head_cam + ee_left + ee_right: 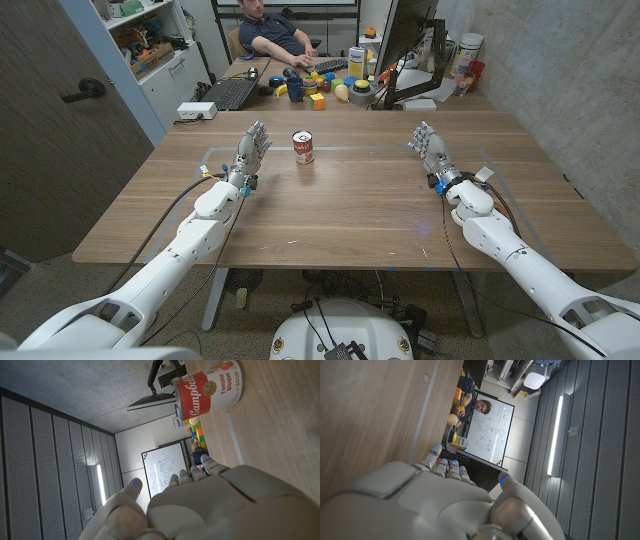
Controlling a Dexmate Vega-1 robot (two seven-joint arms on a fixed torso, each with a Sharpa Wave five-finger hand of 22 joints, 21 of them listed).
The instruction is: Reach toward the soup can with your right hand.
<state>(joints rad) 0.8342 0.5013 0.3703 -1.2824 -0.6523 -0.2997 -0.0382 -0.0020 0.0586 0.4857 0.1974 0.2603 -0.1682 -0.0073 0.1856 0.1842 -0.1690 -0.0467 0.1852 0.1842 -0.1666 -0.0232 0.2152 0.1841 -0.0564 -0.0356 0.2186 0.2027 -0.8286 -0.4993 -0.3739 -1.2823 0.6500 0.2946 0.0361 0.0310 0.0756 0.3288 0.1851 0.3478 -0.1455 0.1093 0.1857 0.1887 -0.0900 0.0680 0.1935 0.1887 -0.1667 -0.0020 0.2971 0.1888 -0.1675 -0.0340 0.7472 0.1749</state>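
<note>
On the wooden table [340, 215] we see the soup can [303, 147] standing upright, toward the far edge and a little to the robot's left of the middle. Its red and white label (reading Tomato Bisque in the left wrist view) faces our left hand [251, 150], which is raised just beside the can without touching it, fingers [258, 135] extended, slightly apart and holding nothing. Our right hand [428, 147] is on the other side of the table, well apart from the can, its fingers [420, 134] likewise stretched forward, slightly separated and empty. From the right wrist camera we look along the palm of that hand [435, 505] past the fingertips [436, 452] to the table's edge and a whiteboard [490, 435] beyond. Behind our table a person [275, 35] sits at a desk [330, 85] crowded with a laptop [230, 92], a monitor [410, 40] and small coloured toys [318, 88]. A thin taped rectangle [205, 160] marks the tabletop around the can.
</note>
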